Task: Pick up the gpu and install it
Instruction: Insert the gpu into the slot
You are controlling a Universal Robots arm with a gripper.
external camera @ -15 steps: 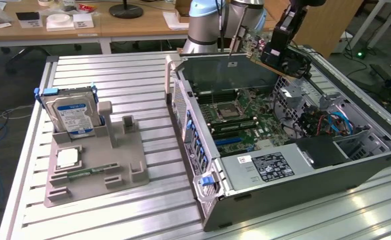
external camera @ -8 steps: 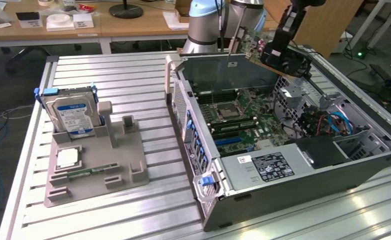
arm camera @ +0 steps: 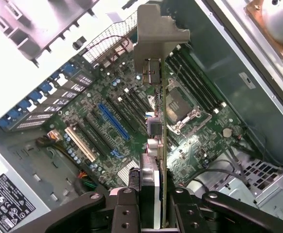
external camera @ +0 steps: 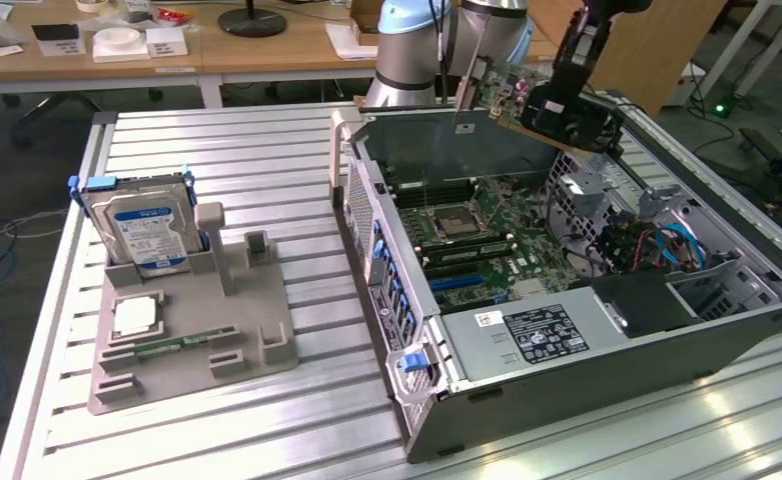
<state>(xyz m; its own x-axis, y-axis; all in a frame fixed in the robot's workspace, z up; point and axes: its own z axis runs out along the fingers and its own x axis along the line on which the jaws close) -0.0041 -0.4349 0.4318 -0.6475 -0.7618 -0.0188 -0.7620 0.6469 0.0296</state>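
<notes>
Clamping the gpu (external camera: 551, 105) edge-on, claw (arm camera: 153, 209) partly cut off.

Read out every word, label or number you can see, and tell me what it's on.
No text reads clearly.
Hard drive, blue label: print too small.
Power supply label: text and marks blurred.
White sticker beside it: unreadable.
Desk cards: too small.
gpu: no legible marking.

Arm (external camera: 418, 45): raised, reaching toward the exterior view's right | gripper (external camera: 565, 92): pointing downward | fingers (arm camera: 126, 208): closed on the gpu (arm camera: 156, 39)
</notes>
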